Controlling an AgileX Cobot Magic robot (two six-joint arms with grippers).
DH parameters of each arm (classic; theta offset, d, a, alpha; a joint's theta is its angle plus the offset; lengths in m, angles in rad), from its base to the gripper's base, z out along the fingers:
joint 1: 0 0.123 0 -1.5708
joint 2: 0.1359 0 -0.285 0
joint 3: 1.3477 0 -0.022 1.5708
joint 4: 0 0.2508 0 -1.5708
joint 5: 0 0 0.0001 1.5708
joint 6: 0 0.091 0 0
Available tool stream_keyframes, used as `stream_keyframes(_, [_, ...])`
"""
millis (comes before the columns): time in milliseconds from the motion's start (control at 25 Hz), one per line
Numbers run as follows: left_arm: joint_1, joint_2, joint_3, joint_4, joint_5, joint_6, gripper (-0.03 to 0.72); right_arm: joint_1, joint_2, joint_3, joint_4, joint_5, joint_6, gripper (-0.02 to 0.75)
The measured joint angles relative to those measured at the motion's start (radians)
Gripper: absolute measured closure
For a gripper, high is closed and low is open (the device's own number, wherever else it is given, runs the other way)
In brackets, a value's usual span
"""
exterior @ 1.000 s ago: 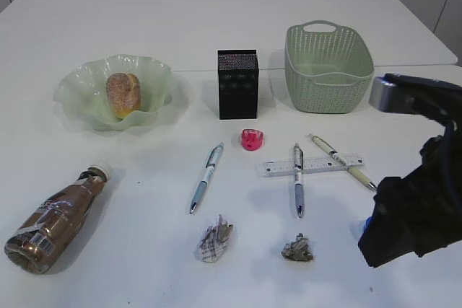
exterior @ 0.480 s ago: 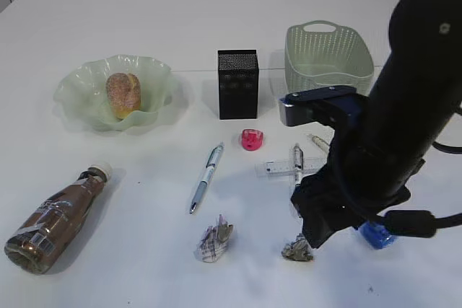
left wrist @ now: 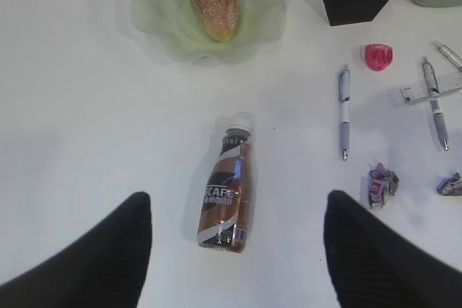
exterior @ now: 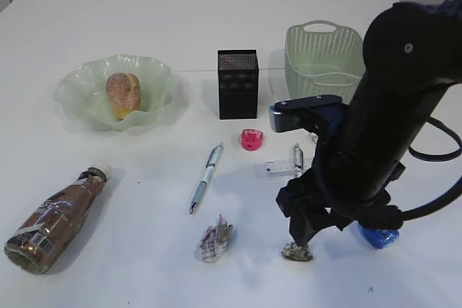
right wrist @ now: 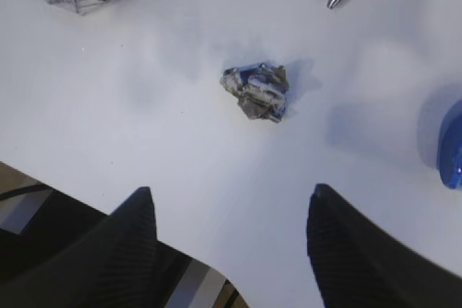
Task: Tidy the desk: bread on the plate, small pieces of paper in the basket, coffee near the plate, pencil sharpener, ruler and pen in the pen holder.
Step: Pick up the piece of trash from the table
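Right tool [right wrist: 227, 236], jaws spread and empty, hovers above a crumpled paper scrap [right wrist: 256, 90] on the surface near the front edge, so clearing paper into the basket [exterior: 328, 66] seems underway; next: descend, close.

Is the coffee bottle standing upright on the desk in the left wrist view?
No, the coffee bottle lies on its side on the desk, its white cap pointing toward the plate.

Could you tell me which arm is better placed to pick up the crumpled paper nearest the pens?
The right. Its open gripper hangs just above that paper; the left gripper is over the coffee.
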Motion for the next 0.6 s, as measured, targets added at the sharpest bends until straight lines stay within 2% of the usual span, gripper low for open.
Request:
stream_keyframes(160, [0.000, 0.000, 0.000, 0.000, 0.000, 0.000, 0.168, 0.002, 0.024, -0.002, -0.031, -0.062, 0.039, 0.225])
stream_keyframes(360, [0.000, 0.000, 0.000, 0.000, 0.000, 0.000, 0.168, 0.002, 0.056, -0.004, -0.089, -0.075, 0.074, 0.225])
stream_keyframes(600, [0.000, 0.000, 0.000, 0.000, 0.000, 0.000, 0.168, 0.002, 0.092, -0.040, -0.104, -0.087, 0.085, 0.225])
